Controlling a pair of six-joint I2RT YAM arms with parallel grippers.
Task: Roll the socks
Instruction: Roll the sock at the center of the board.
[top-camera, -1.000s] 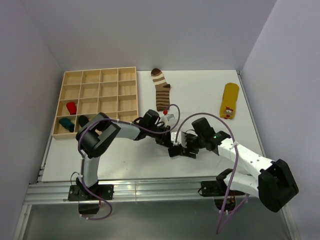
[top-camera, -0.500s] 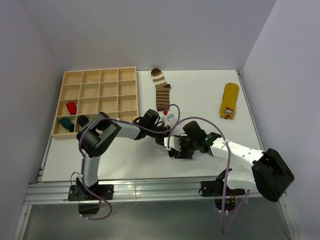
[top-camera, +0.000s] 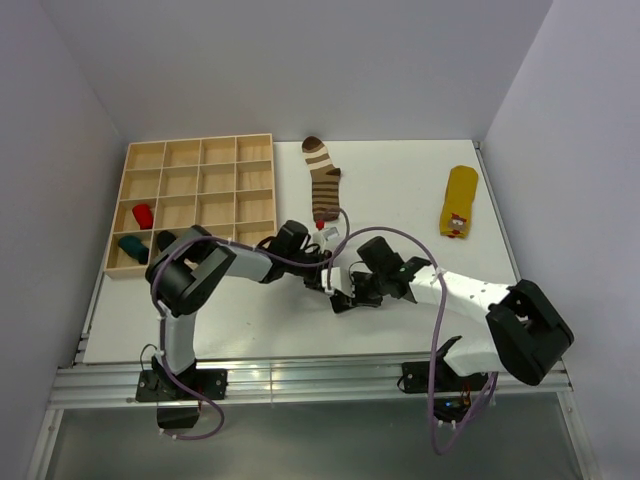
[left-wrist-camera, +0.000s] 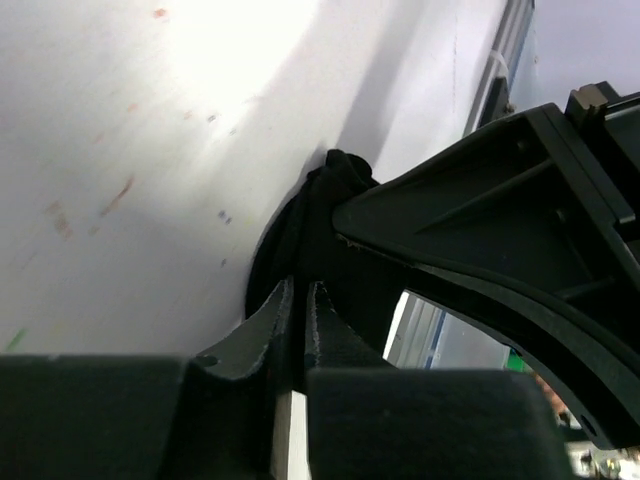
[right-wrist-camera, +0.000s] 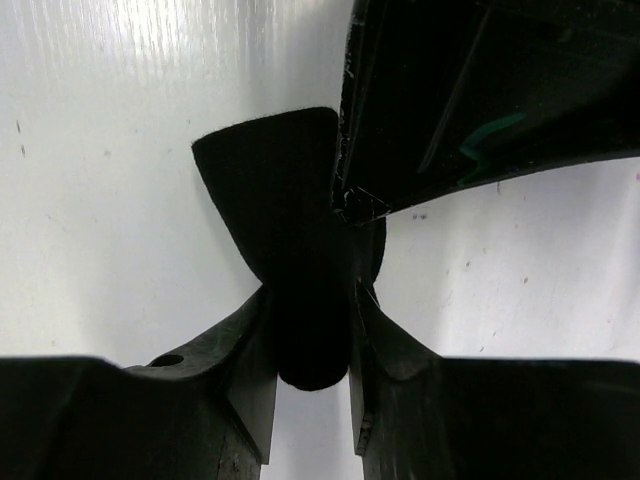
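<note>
White worktop (top-camera: 400, 180), near-edge middle: black sock (right-wrist-camera: 290, 200), pinched in right tool (right-wrist-camera: 310, 305); left tool (left-wrist-camera: 300, 292) almost closed at its edge, hold uncertain. Advice: grip firmly, roll tight, layers aligned.

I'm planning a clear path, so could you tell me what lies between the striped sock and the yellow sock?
Nothing: the top view shows only bare white table between the striped sock and the yellow sock.

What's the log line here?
black sock: mid-table, gripped | left gripper: pinching it | right gripper: clamped on it | striped sock, yellow sock: flat, untouched
</note>
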